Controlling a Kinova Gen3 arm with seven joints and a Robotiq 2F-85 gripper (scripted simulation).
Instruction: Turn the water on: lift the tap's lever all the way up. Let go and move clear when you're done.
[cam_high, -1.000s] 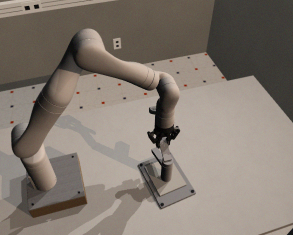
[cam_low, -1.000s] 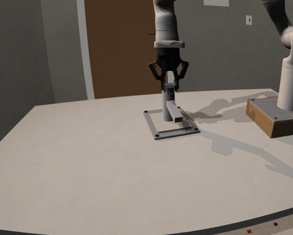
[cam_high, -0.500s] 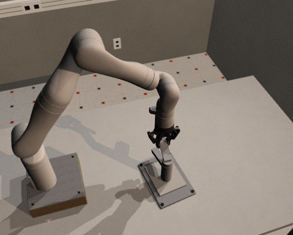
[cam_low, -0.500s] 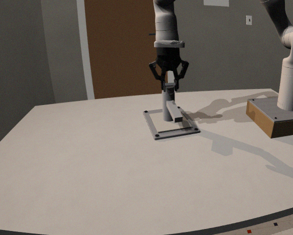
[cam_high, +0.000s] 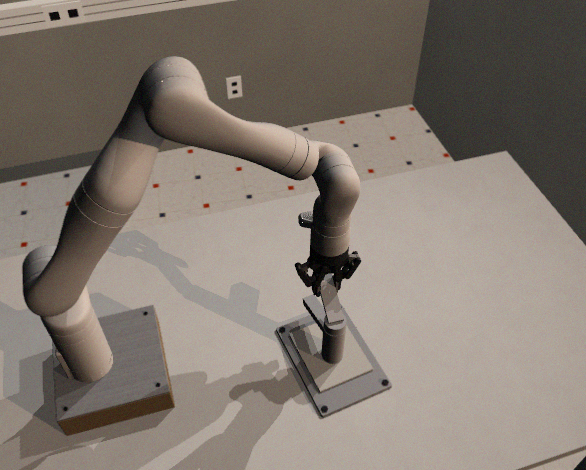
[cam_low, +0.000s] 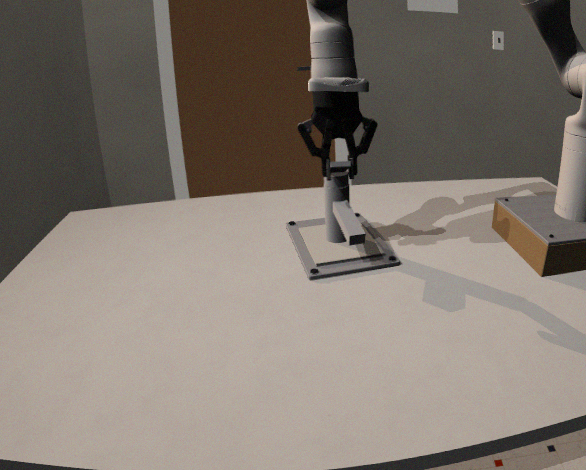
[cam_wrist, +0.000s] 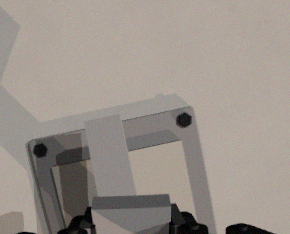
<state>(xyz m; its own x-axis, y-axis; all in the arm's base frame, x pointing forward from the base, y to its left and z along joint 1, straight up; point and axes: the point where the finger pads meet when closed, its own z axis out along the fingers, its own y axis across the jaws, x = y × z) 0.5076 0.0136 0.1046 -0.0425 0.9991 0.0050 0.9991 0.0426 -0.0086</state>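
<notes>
Lever (cam_high: 330, 299) slants up from the tap (cam_high: 333, 345), its tip pinched in the pincer (cam_high: 326, 286)

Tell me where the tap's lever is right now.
In the exterior view the lever sits atop the tap's post near the table's middle, clamped between the gripper fingers above the spout.

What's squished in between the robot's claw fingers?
The tap's lever. The claw is shut on its raised end, above the tap's post; the exterior view shows it best.
</notes>
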